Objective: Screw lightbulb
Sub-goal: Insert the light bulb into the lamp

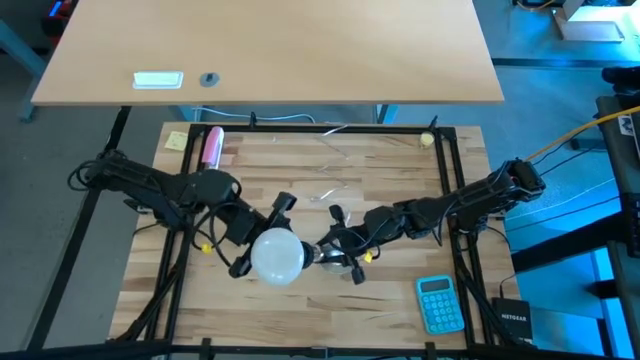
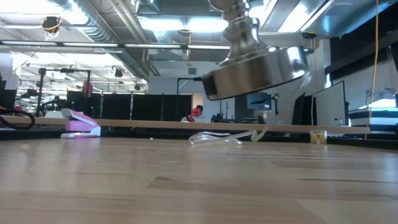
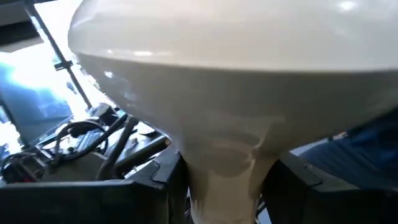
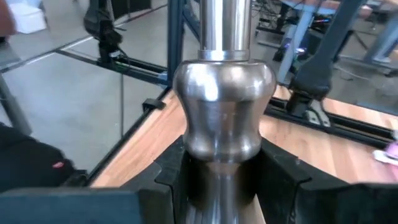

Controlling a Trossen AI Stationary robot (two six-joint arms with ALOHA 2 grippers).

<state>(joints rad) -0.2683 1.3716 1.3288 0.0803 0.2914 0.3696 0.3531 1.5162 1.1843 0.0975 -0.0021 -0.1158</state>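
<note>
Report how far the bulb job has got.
Done: the left gripper is shut on the lightbulb by its neck, and the right gripper is shut on the silver lamp stand, lifted off the table. In hand: bringing the two together mid-table. Left: whether the bulb is screwed in cannot be seen.

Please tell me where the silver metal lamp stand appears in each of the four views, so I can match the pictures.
High view: the silver metal lamp stand is mostly hidden, right of the white frosted round lightbulb, in the right gripper.
Low view: its flared base hangs above the table, upper centre.
Left wrist view: not visible; the lightbulb fills it.
Right wrist view: its stem stands centre, clamped between the fingers.
Shared landmark: the pink stapler.
</note>
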